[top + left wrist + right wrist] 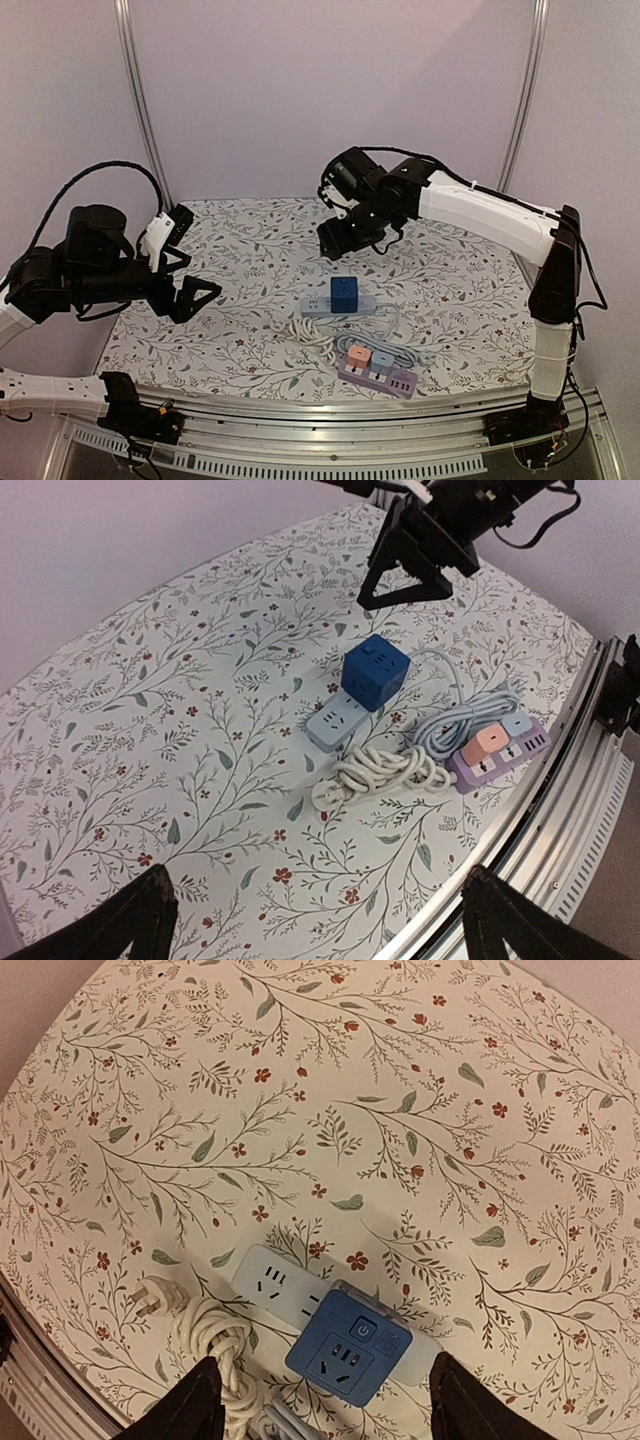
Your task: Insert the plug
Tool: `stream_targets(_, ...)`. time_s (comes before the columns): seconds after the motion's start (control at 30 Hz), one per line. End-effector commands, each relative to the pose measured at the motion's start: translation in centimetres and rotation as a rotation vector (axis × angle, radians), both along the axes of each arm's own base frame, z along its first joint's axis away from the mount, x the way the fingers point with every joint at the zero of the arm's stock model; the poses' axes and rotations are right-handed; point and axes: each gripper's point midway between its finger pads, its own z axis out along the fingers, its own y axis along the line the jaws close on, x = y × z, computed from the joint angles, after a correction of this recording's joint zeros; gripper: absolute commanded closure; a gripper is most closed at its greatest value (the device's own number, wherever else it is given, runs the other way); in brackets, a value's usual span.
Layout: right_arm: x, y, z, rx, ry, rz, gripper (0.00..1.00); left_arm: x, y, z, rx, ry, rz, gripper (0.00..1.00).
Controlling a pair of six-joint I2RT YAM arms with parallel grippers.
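The blue cube plug [346,294] sits in the power strip [318,306]; insertion looks done. The right gripper [405,588] above and the left gripper [192,278] aside are both spread and empty, so the next move is likely just lifting clear

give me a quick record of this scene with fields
left fingers: open, empty, off to the left
right fingers: open, empty, above the cube
cube: blue, sits on the pale strip
pale strip: flat on the table, free socket beside the cube
cord: white, coiled in front of the pale strip
plug: on the cord's end, lying loose, not inserted
purple strip: near edge, right of the cord
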Motion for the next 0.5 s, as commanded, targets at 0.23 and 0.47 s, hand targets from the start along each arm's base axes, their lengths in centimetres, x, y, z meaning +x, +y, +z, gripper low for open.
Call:
stream_targets(0.23,2.1,-1.3,10.2,0.192,-0.237,-0.112,0.01,0.1,-0.2,0.4,0.01,-0.025,-0.013,0.01)
stream_targets(0.47,2.5,-1.9,16.9,0.56,-0.225,-0.214,0.01,0.4,0.1,0.2,0.028,-0.04,-0.001,0.0)
